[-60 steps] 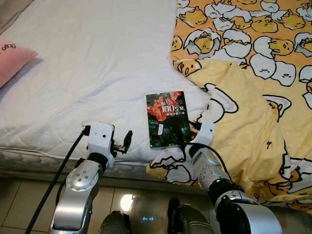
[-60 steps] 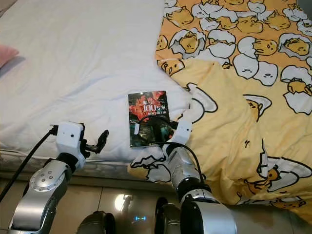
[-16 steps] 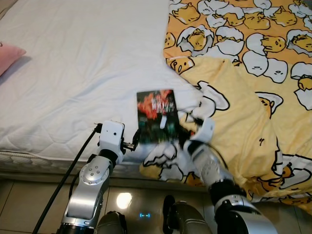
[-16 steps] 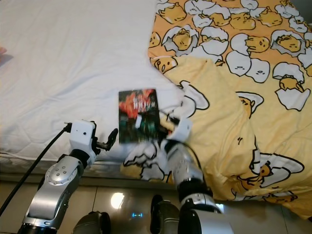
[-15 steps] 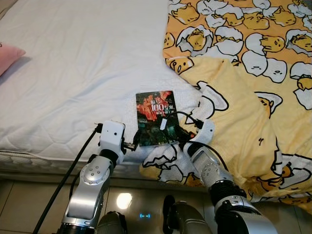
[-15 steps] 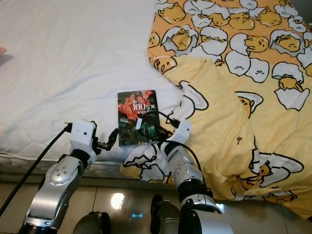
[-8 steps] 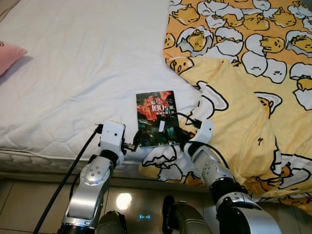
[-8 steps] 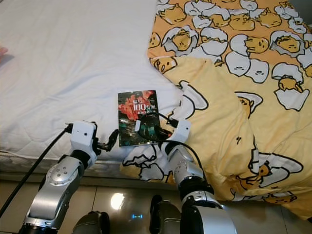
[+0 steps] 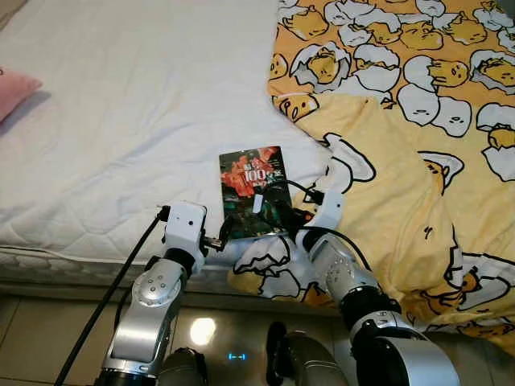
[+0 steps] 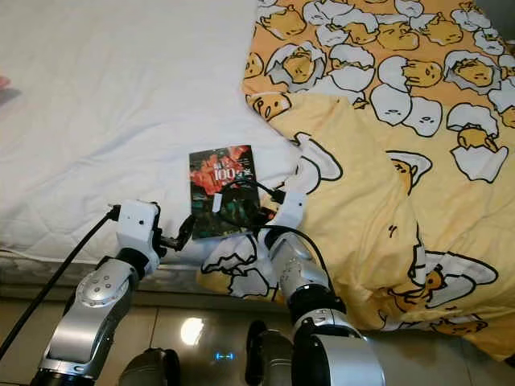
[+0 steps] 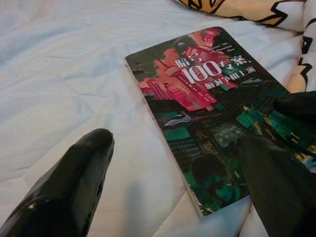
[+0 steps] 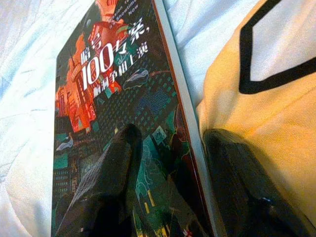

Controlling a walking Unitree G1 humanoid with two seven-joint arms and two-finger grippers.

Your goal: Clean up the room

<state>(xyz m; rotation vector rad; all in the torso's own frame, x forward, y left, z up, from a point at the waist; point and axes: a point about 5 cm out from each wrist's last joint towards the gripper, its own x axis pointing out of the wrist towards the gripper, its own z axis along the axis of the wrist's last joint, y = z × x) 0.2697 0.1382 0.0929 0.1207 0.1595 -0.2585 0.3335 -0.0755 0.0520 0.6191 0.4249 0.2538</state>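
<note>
A dark paperback book [image 9: 249,181] with red art and "100" on its cover lies flat on the white sheet [image 9: 137,121], close to the bed's front edge. My left gripper [image 9: 217,237] is at the book's near left corner and open. In the left wrist view one finger [image 11: 79,182] rests over the sheet and the other [image 11: 276,187] over the cover. My right gripper [image 12: 173,133] is open at the book's right edge, with one finger [image 12: 111,182] on the cover and the other [image 12: 237,182] against the yellow duvet.
A yellow duvet [image 9: 402,161] printed with egg characters covers the bed's right half and spills over the front edge beside the book. A pink pillow [image 9: 16,84] lies far left. Tiled floor [image 9: 48,330] runs below the mattress edge. A black cable [image 9: 113,289] trails from my left arm.
My left gripper has moved right, from apart on the sheet to the book's near left corner. My right wrist has stayed at the book's right side. The book has barely moved.
</note>
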